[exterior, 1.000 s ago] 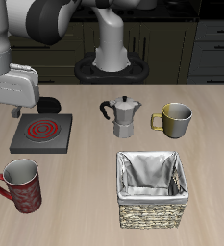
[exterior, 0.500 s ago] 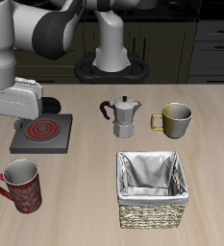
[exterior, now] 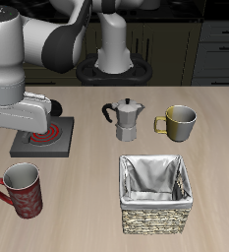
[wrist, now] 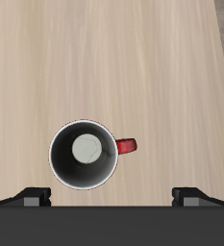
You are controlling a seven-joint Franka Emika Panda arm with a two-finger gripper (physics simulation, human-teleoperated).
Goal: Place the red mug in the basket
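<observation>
The red mug (exterior: 20,189) stands upright near the table's front edge, dark red with a white pattern and a grey inside. In the wrist view the red mug (wrist: 85,154) is seen from straight above, with its handle (wrist: 126,146) sticking out sideways. My gripper (exterior: 18,116) hangs high above the table, over the mug and the hotplate. In the wrist view the gripper (wrist: 112,197) is open and empty, its fingertips (wrist: 32,195) wide apart and clear of the mug. The wicker basket (exterior: 155,219) with a grey-white lining stands beside the mug, empty.
A black hotplate with a red coil (exterior: 44,135) lies just behind the red mug. A metal moka pot (exterior: 127,120) and an olive-yellow mug (exterior: 179,122) stand behind the basket. The robot's base (exterior: 114,59) is at the back.
The arm has come down and a little to the right, bringing the gripper closer to the red mug. The objects have not moved.
</observation>
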